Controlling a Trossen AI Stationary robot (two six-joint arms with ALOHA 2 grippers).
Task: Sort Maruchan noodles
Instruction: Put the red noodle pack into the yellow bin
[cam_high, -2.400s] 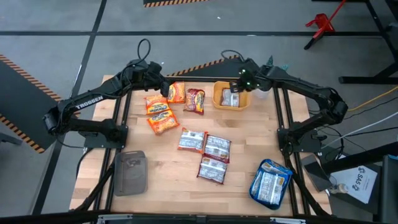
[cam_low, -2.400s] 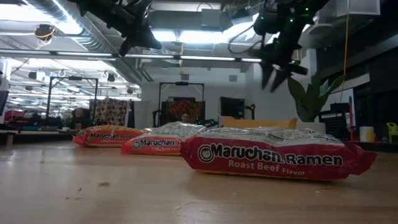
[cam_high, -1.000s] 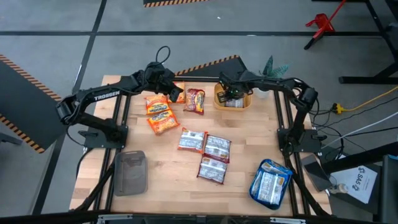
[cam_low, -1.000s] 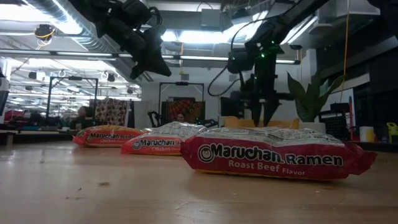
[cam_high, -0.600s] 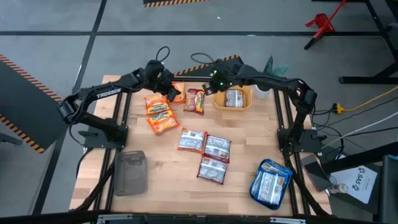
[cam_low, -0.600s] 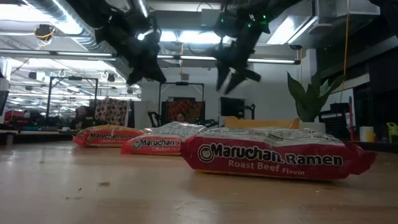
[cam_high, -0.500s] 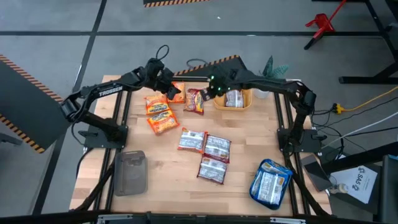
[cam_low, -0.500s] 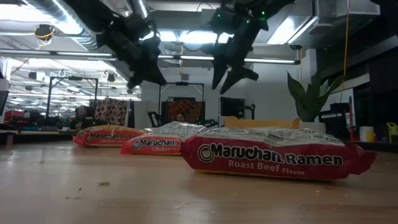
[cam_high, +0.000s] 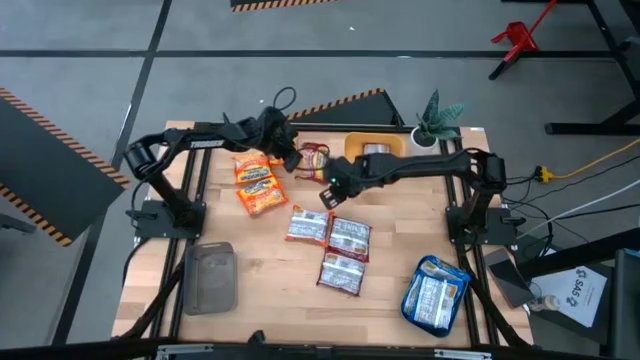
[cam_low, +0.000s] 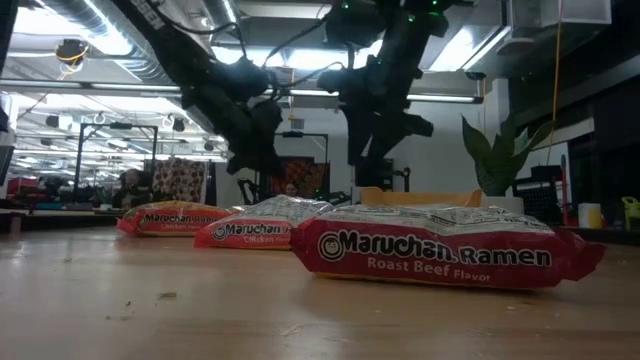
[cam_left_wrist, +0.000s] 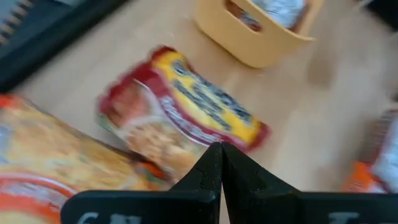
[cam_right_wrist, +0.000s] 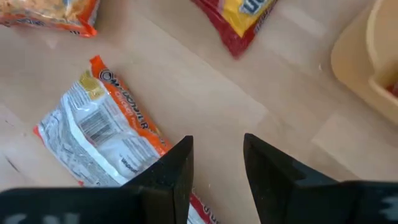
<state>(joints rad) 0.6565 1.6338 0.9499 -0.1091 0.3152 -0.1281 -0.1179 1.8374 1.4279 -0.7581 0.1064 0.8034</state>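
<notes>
Both arms partly cover the red packet (cam_high: 316, 156). The left tool (cam_high: 292, 160) hangs over it, fingers together; the right tool (cam_high: 328, 196), fingers apart, hovers empty above the counter (cam_high: 260, 260).

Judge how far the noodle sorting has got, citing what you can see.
Done: a packet lies in the yellow bowl. In hand: nothing; the right gripper is open, the left gripper shut. Left: orange packets and red-and-white packets lie loose.
</notes>
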